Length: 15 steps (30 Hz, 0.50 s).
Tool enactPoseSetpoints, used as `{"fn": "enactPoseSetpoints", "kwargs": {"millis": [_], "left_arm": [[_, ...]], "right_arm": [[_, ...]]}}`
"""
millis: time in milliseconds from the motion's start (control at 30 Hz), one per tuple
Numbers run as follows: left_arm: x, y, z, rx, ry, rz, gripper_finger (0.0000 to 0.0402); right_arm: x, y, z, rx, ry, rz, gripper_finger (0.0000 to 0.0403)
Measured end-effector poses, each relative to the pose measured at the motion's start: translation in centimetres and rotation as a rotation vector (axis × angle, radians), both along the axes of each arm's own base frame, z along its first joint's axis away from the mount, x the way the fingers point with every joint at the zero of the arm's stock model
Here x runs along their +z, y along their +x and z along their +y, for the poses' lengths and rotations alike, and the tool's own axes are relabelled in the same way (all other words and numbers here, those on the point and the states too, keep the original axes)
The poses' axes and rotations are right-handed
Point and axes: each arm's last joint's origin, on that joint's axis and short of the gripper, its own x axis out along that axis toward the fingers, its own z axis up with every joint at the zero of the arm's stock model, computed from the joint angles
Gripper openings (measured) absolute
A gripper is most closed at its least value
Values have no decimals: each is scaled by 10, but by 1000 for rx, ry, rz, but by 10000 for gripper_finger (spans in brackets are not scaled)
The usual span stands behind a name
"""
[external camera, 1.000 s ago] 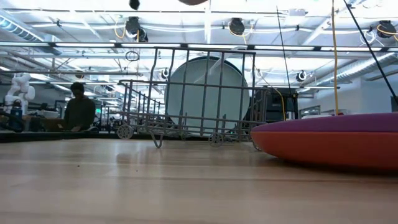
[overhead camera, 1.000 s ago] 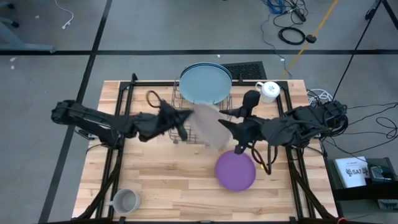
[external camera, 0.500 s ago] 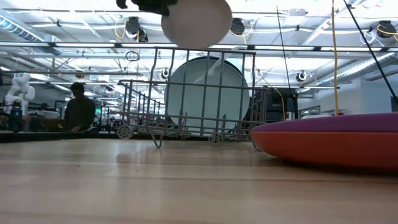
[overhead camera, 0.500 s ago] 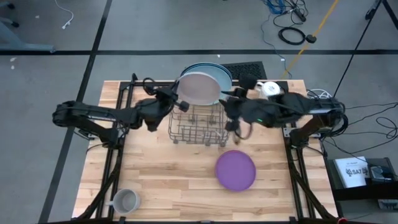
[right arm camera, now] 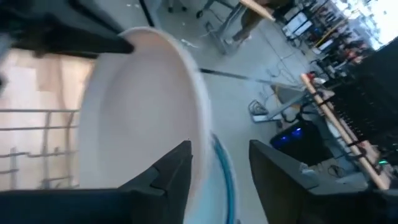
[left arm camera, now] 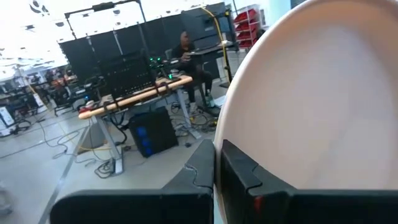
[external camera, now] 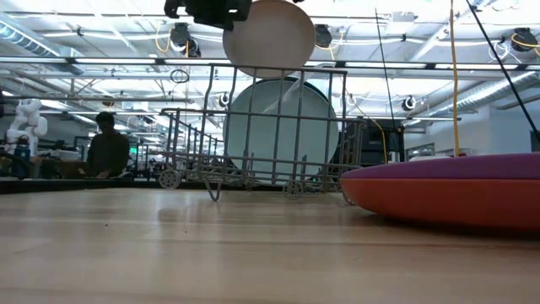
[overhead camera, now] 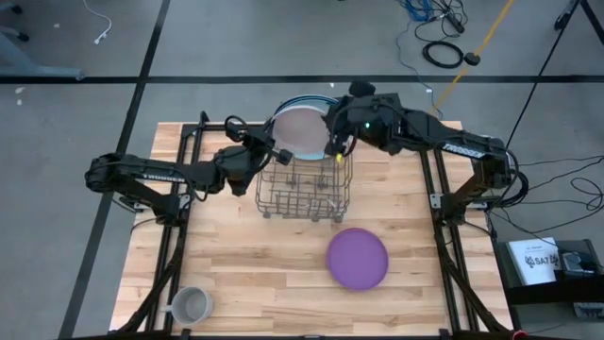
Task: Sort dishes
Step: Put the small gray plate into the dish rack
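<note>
A pale plate (overhead camera: 300, 131) is clamped by the left gripper (overhead camera: 275, 151) above the wire rack (overhead camera: 304, 185), which holds a light blue plate (external camera: 272, 127); the right gripper (overhead camera: 337, 151) is parted beside it.

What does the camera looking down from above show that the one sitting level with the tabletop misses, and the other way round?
Only the high view shows both arms whole, the right gripper beside the held plate, and a grey mug near the table's front corner.

Only the low view shows the room behind, with a seated person, and an orange plate under the purple plate.

Both show the wire rack, the large light blue plate standing in it, the purple plate, and the pale plate that the left gripper holds above the rack.
</note>
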Motion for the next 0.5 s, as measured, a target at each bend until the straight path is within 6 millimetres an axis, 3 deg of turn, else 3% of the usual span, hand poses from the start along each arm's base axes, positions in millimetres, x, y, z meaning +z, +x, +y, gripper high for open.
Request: {"fn": "enactPoseSetpoints", "kwargs": {"millis": [267,500], "left_arm": [[3,0,0,-10,10,-21,7],[7,1,-5,-61,27,-49,7]], "right_arm": [[-6,-1,-25,122,141,-13,205],[-11,-3,-45,233,248,-19,173]]}}
